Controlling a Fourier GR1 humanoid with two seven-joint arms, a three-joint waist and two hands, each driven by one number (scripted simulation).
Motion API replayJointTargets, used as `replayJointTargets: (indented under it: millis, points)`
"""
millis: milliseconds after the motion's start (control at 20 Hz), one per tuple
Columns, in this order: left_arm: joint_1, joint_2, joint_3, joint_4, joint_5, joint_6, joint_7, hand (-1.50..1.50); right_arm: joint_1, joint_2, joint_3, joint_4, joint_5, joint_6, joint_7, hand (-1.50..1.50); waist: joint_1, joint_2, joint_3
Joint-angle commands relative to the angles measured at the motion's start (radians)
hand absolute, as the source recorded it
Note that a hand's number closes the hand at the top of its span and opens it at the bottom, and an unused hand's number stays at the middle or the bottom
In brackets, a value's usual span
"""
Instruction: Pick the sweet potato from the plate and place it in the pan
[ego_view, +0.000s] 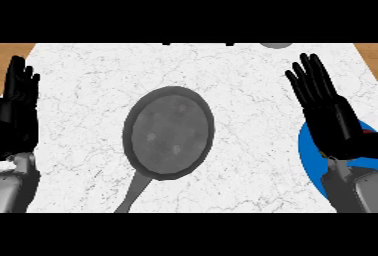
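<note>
The counter (244, 70) has a white top with thin grey lines all over it, like marble. At the far corners, left and right, a bit of brown wood (16, 49) shows past the white top. At the far edge, toward the right, sits a small grey round thing (277, 45). Only part of it shows.

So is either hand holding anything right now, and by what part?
Nothing is held. The left hand and the right hand are both open, fingers straight.
</note>
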Motion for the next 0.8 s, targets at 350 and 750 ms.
replayJointTargets:
  millis: [350, 750]
  points:
    - [0.208, 0.043, -0.144, 0.066, -0.046, -0.155, 0.026, 0.00, 0.109, -0.300, -0.249, 0.312, 0.341, -0.396, 0.181, -1.50, -0.077, 0.034, -0.001]
    - [0.271, 0.019, -0.218, 0.041, -0.078, -0.175, 0.024, 0.00, 0.303, -0.473, -0.142, 0.204, 0.553, -0.486, 0.544, -1.50, -0.035, 0.006, 0.004]
